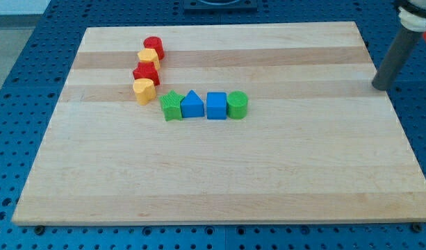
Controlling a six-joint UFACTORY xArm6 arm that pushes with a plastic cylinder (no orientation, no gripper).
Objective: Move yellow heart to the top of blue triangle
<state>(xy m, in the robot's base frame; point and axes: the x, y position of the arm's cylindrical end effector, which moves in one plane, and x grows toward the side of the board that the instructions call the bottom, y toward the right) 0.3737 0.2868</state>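
The yellow heart lies on the wooden board at the upper left, at the bottom of a short column of blocks. The blue triangle sits to its right and slightly lower, second in a row of four blocks. A green star-like block lies between the heart and the triangle. My tip rests at the board's right edge, far to the right of all the blocks. The rod slants up to the view's top right.
Above the yellow heart lie a red block, a yellow block and a red cylinder. Right of the triangle lie a blue cube and a green cylinder. A blue pegboard surrounds the board.
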